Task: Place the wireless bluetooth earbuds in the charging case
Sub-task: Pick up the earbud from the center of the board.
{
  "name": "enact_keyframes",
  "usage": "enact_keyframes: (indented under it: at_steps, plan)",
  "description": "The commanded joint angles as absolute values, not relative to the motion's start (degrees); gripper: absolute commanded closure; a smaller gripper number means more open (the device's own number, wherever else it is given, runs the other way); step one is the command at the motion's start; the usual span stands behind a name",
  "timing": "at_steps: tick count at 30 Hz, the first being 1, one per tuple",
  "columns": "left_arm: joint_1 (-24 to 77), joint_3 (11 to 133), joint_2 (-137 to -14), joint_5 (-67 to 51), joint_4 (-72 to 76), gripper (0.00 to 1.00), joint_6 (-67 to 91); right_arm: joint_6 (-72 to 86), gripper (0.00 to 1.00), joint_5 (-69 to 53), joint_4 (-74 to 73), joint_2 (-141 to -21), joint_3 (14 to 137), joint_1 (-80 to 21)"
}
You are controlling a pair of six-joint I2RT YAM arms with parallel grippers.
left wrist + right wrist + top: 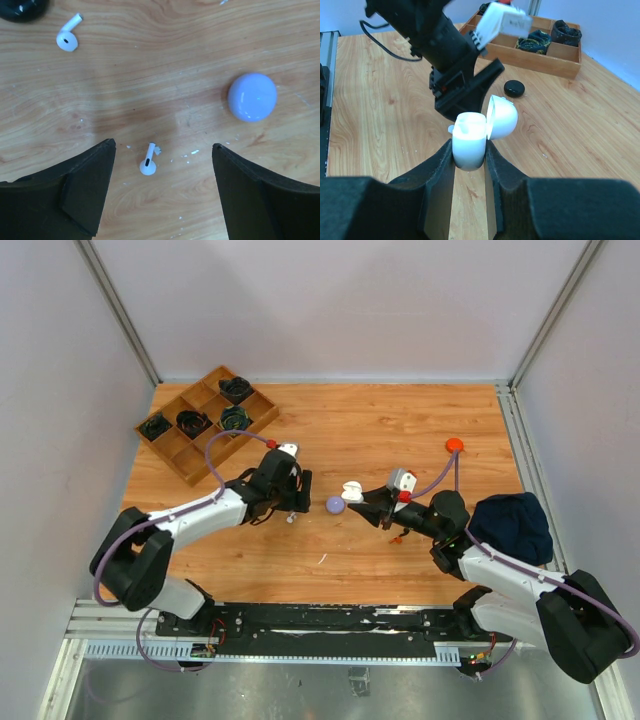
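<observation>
A white earbud (148, 162) lies on the wood between the fingers of my left gripper (163, 145), which stands open just above the table and touches nothing. A second white earbud (67, 37) lies farther off, near a black round case (22, 7). My right gripper (469, 150) is shut on the white charging case (469, 140), held upright with its lid (501, 117) swung open. In the top view that charging case (352, 492) hangs just right of my left gripper (298, 508), beside a pale purple case (335, 504) lying shut on the table.
A wooden divided tray (205, 420) with black coiled cables sits at the back left. A red-orange round case (454, 445) lies at the right rear. A dark blue cloth (512, 525) is bunched at the right edge. Grey walls enclose the table.
</observation>
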State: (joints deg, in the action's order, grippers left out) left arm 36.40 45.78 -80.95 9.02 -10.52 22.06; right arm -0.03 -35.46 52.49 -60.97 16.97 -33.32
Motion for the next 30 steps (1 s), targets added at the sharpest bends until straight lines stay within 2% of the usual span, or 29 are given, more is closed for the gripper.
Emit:
enact_keyframes:
  at_steps: [1, 10, 18, 30]
  plan:
    - [35.4, 48.9, -86.7, 6.8, -10.1, 0.17, 22.6, -0.6, 0.96, -34.7, 55.6, -60.1, 16.1, -33.1]
    - [35.2, 50.9, -92.9, 1.8, -10.7, 0.20, 21.1, -1.1, 0.96, -34.4, 54.8, -59.5, 16.2, -33.1]
    - [35.2, 51.3, -94.0, -1.6, -12.6, 0.21, 20.1, -1.1, 0.97, -34.2, 54.6, -59.7, 16.2, -33.1]
    - [35.3, 51.7, -94.0, -8.3, -16.5, 0.29, 19.0, -1.3, 0.97, -33.8, 54.3, -59.3, 16.2, -33.1]
